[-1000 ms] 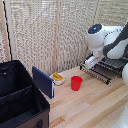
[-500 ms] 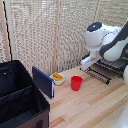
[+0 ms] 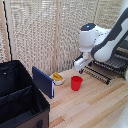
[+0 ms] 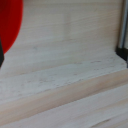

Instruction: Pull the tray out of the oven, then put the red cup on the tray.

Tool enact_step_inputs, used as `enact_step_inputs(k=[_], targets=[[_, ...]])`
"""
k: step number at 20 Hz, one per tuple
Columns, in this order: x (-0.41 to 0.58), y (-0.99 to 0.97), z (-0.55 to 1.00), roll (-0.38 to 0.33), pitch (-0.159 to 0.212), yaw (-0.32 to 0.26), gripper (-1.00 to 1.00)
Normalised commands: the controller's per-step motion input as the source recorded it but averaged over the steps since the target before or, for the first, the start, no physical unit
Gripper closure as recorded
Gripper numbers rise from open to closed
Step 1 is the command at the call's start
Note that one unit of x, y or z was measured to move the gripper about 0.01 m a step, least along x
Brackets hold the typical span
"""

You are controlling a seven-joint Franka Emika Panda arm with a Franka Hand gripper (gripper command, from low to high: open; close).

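The red cup [image 3: 76,83] stands upright on the wooden table, and its blurred rim fills a corner of the wrist view [image 4: 7,20]. The tray [image 3: 102,73], a dark wire rack, sticks out of the black oven [image 3: 119,59] at the exterior view's right. My gripper [image 3: 79,63] hangs just above and slightly behind the cup, between the cup and the tray's near end, apart from both. Nothing shows between its fingers. Its jaws stand wide open.
A small white bowl with yellow contents [image 3: 58,77] sits right beside the cup. An upright blue board [image 3: 43,81] leans by a large black open case [image 3: 17,97] at the exterior view's left. A bamboo screen [image 3: 45,35] backs the table.
The arm has swung toward the exterior view's left, away from the tray's end and closer over the red cup. The cup, bowl and tray have not moved.
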Motion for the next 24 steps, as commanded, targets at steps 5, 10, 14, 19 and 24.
enact_step_inputs(k=[5,10,14,19,24], targets=[[0.427,-0.01,0.00,0.238,0.158,-0.158,-1.00],[0.417,-0.02,-0.05,0.170,0.029,-0.180,-1.00],[0.325,-0.02,-0.04,0.115,-0.016,-0.164,-1.00],[0.134,-0.22,-0.12,0.040,-0.014,-0.131,-1.00],[0.133,-0.17,-0.20,0.020,0.016,-0.182,1.00]])
